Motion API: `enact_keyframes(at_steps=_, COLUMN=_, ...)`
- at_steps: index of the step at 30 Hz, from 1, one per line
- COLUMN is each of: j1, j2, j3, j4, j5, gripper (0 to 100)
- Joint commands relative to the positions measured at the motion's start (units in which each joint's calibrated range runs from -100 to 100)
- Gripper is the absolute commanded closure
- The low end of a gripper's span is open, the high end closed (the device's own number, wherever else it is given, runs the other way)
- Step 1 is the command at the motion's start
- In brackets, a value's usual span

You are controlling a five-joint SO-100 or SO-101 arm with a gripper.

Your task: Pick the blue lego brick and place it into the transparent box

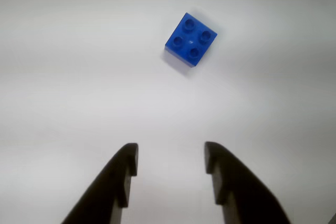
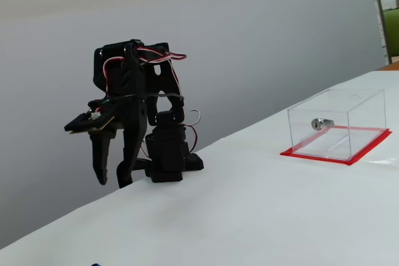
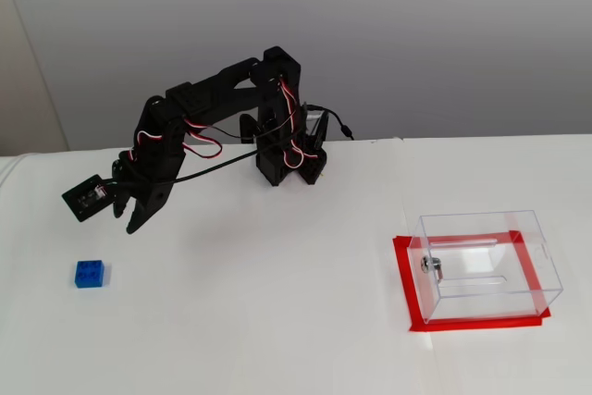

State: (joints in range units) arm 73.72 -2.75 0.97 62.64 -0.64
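Note:
The blue lego brick [image 1: 190, 39] lies flat on the white table, studs up, turned at an angle, ahead of and slightly right of my gripper [image 1: 171, 153]. The two black fingers stand apart with only bare table between them. In a fixed view the brick [image 3: 90, 273] sits at the left, below and left of the gripper [image 3: 139, 219], which hangs above the table. The transparent box [image 3: 486, 275] stands far to the right on its red base, with no brick visible inside. In the other fixed view the gripper [image 2: 112, 182] points down and the box [image 2: 336, 126] is far right.
A small silver lock [image 3: 431, 267] sits on the box's left wall. The arm's base [image 3: 287, 168] stands at the table's far edge, with cables trailing beside it. A grey wall runs behind the table.

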Motion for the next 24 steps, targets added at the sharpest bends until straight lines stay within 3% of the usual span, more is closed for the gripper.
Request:
enact_keyframes(at_steps=1, j1=0.7, j2=0.92, j3=-3.77, j4=-3.11, j5=-0.51, gripper=81)
enact_keyframes(at_steps=8, j1=0.63, j2=8.22, j3=-9.92, j4=-4.07, j5=-0.57, gripper=81)
enact_keyframes(at_steps=15, j1=1.0, j2=14.84, j3=-17.16, j4=-3.81, j5=-5.16, gripper=80)
enact_keyframes(at_steps=20, j1=1.44, j2=16.37, j3=-17.97, j4=-5.2, j5=-6.98, gripper=68)
enact_keyframes(at_steps=24, j1=1.73, j2=17.73, j3=-17.97, j4=-7.9, j5=-7.51, gripper=67)
